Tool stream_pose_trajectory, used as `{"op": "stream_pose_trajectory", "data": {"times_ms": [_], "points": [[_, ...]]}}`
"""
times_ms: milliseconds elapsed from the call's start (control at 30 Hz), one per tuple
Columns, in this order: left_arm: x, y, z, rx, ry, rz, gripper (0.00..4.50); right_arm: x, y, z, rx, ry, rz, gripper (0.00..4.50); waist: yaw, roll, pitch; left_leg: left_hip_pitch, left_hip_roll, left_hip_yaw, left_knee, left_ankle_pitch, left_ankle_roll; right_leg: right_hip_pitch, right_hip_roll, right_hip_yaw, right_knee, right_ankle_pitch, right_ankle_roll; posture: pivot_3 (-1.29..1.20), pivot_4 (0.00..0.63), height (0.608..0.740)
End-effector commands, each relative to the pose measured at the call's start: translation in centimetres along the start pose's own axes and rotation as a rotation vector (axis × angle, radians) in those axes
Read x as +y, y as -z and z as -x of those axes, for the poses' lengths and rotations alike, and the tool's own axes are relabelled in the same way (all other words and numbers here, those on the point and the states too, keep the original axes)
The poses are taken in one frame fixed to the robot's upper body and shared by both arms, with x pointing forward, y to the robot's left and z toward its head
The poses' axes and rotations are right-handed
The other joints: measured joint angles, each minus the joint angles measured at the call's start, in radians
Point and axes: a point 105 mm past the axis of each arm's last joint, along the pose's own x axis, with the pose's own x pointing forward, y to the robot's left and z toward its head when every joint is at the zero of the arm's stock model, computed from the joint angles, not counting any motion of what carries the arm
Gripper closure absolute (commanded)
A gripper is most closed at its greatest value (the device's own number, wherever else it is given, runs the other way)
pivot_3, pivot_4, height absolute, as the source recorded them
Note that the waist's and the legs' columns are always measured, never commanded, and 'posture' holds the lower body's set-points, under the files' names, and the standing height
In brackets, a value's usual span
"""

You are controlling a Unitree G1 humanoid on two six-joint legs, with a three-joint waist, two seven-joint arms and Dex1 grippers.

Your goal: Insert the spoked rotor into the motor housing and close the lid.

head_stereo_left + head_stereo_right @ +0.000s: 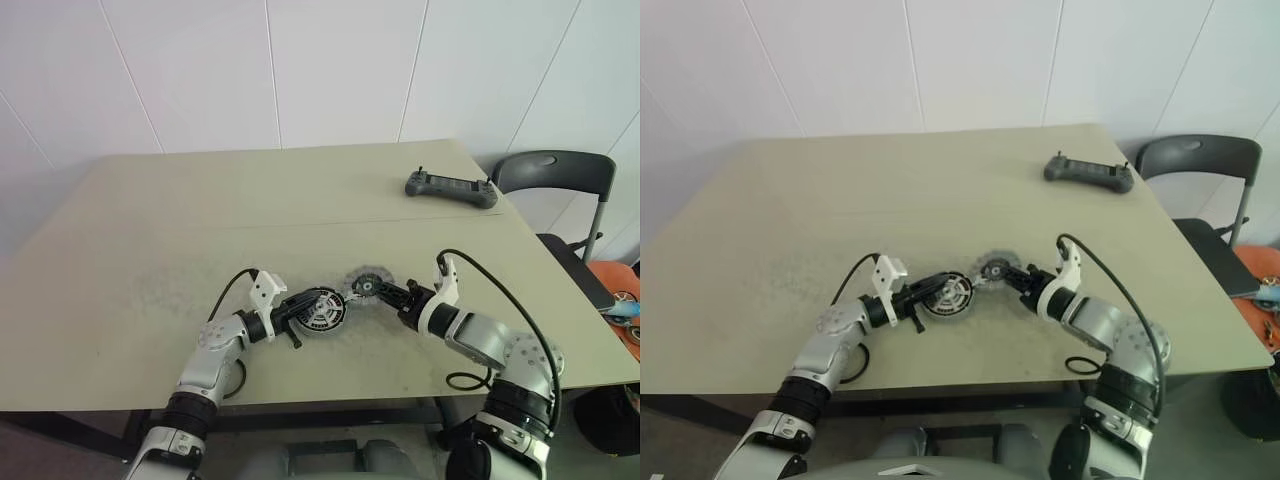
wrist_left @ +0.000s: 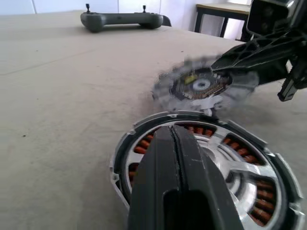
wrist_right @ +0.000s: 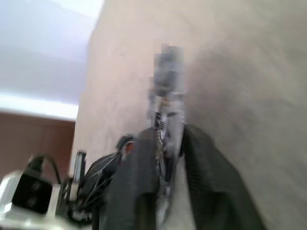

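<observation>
No writing is legible. The left gripper (image 1: 300,322), level, rests shut on the housing (image 1: 323,311) on the table (image 1: 150,230); the right gripper (image 1: 372,289), angled down, pinches the rotor (image 1: 362,282) just beside it.

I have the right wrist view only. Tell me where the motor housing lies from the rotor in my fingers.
Observer: The motor housing is just to the robot's left of the spoked rotor, their rims close together.
Operator: Report the left gripper.
Observer: The left gripper has its fingers shut together, lying across the housing's open face, with copper windings showing on both sides.
Operator: List anything else on the table.
Observer: A gray controller lies near the far right corner of the table, well away from both arms.
</observation>
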Motion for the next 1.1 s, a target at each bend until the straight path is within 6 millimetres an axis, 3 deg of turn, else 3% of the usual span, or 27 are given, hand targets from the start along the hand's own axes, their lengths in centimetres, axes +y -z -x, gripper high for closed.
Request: {"op": "stream_pose_trajectory", "data": {"times_ms": [33, 267, 500, 900, 1100], "points": [[0.3, 2.0, 0.6, 0.08, -0.019, 0.023, 4.5, 3.3, -0.8, 0.2, -0.013, -0.099, 0.266, 4.46, 0.002, 0.0, 0.0, 0.0, 0.0, 0.0, 0.0, 0.0, 0.0, 0.0, 0.0, 0.0, 0.0, 0.0, 0.0, 0.0, 0.0, 0.74], [0.5, 1.9, 0.7, 0.078, -0.022, 0.02, 4.5, 4.8, 0.1, 0.5, 0.066, -0.152, 0.627, 4.46, 0.0, -0.003, 0.001, 0.0, 0.0, 0.001, 0.001, 0.0, 0.0, 0.0, 0.0, 0.0, -0.001, 0.0, 0.0, 0.0, 0.0, 0.74], [1.2, 1.4, 0.8, 0.068, -0.037, 0.006, 4.5, 3.3, -1.4, -0.8, 0.014, 0.029, 1.006, 4.46, -0.001, -0.005, 0.001, 0.001, 0.0, 0.001, 0.0, 0.0, 0.0, 0.0, 0.0, 0.0, -0.001, -0.001, 0.0, 0.0, 0.0, 0.74], [1.7, 0.9, 0.9, 0.057, -0.05, -0.003, 4.5, 3.3, -1.3, -1.7, -0.032, 0.042, 1.316, 4.46, -0.004, -0.005, 0.003, 0.002, 0.003, -0.006, 0.003, -0.003, -0.004, -0.002, -0.003, -0.006, -0.012, -0.001, 0.0, 0.0, 0.0, 0.74], [4.0, -1.2, 1.4, -0.017, -0.144, -0.042, 4.5, 2.6, -1.1, -1.7, 0.016, 0.047, 1.472, 4.46, 0.004, -0.006, 0.003, 0.002, 0.004, -0.008, 0.003, -0.003, -0.004, -0.001, -0.006, -0.013, -0.016, 0.0, 0.0, 0.0, 0.0, 0.74]]}}
